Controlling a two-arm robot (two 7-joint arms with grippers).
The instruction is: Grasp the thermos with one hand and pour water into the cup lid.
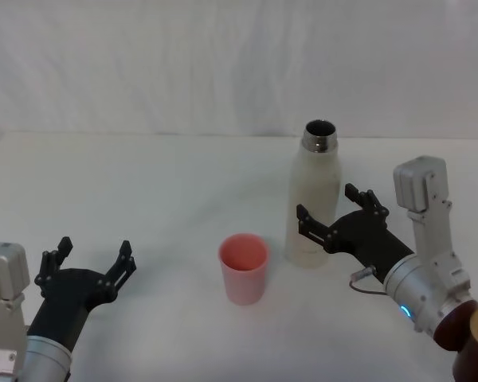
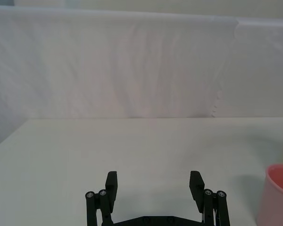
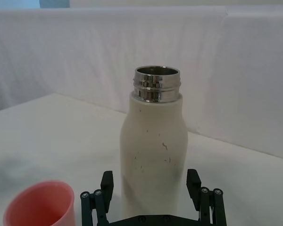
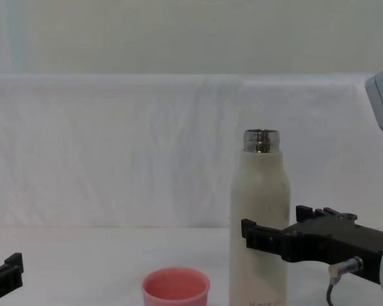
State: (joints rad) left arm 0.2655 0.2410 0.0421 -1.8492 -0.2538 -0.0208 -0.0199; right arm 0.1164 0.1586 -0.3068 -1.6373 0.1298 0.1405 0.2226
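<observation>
Landmark for this entry: the thermos (image 1: 315, 199), upright on the white desk (image 1: 175, 183), cap off, steel neck open.

Nearest me, my left gripper (image 1: 92, 267) sits low at the desk's near edge, well to the left of the thermos, fingers spread apart, holding nothing. I read it as parked.

My right gripper (image 1: 338, 215) comes in from the thermos's right, with its fingers apart and straddling the lower body. In the right wrist view the bottle stands between the two fingertips (image 3: 107, 180) with a sliver of gap either side, so I judge no contact yet. The right gripper is not clamped.

The cup lid (image 1: 243, 267), salmon pink and mouth up, stands just left of the thermos and slightly nearer me, not touching it.

Beyond everything is the white cloth backdrop (image 1: 223, 64).

Risks, as I judge them:
- The grasp is low on a tall bottle. Top-heavy on tilt, it could rotate in the fingers.
- If one finger meets the wall first, the bottle could be nudged or tipped towards the cup lid.
- The cup lid is light, and a fast pour or a touch from the neck could knock it over.
- I cannot see the water level.
</observation>
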